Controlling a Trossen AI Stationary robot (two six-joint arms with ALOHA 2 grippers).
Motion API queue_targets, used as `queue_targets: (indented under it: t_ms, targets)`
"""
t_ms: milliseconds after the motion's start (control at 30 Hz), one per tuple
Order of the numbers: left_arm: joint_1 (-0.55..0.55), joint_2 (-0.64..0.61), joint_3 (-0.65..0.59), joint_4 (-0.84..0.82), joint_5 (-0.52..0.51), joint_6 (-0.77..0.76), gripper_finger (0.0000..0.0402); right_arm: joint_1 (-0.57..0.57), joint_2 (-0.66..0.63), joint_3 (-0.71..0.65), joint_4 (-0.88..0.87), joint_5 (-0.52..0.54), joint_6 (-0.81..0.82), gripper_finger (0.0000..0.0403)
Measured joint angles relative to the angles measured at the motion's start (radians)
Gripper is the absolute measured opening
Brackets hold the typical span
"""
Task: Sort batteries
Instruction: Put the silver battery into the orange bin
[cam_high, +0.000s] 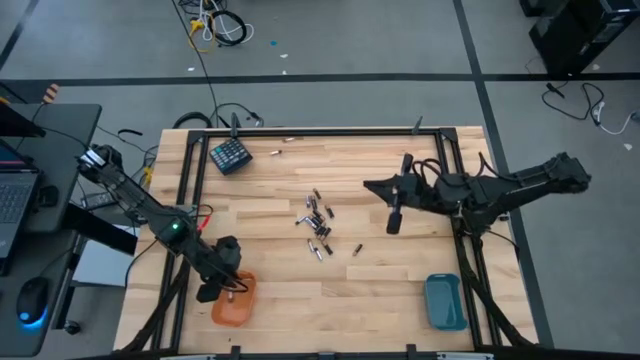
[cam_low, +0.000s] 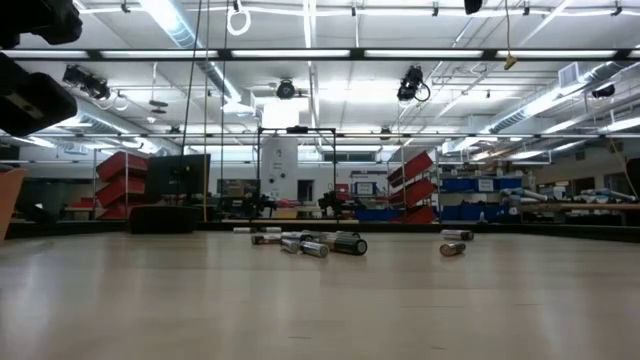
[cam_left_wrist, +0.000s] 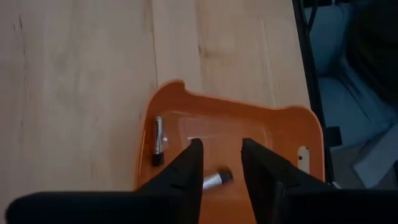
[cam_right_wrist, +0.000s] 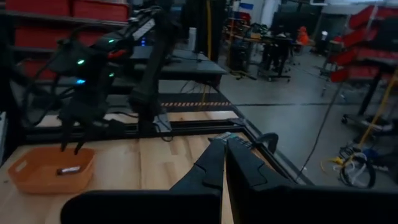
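Where smooth planks end, cylindrical batteries (cam_left_wrist: 157, 142) lie in a glossy orange tray (cam_left_wrist: 286, 124).

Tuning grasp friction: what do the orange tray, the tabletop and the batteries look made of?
Orange tray: likely moulded plastic, smooth, slightly glossy, rounded rim.
Tabletop: wood, pale planks with visible grain and seams, looks butcher-block.
Batteries: probably metal cans, dark wraps with silvery ends that glint.

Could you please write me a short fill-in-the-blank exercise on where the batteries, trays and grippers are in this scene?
1. The left gripper hovers over the ____ tray.
2. The blue tray holds ____ batteries.
3. The right gripper has its fingers ____.
4. Most loose batteries lie near the table's ____.

Missing words: orange; no; shut; middle
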Motion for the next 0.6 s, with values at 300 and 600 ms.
queue_targets:
  t_ms: [300, 600]
  targets:
    - [0.020, -0.002, 0.000, 0.005, -0.131, 0.100, 0.0107, -0.169, 0.050, 0.002, -0.026, 0.002, 0.135, 0.0007]
    - [0.068, -0.003, 0.000, 0.005, -0.364, 0.269, 0.0104, -0.384, 0.211, 0.194, -0.581, 0.001, 0.446, 0.0007]
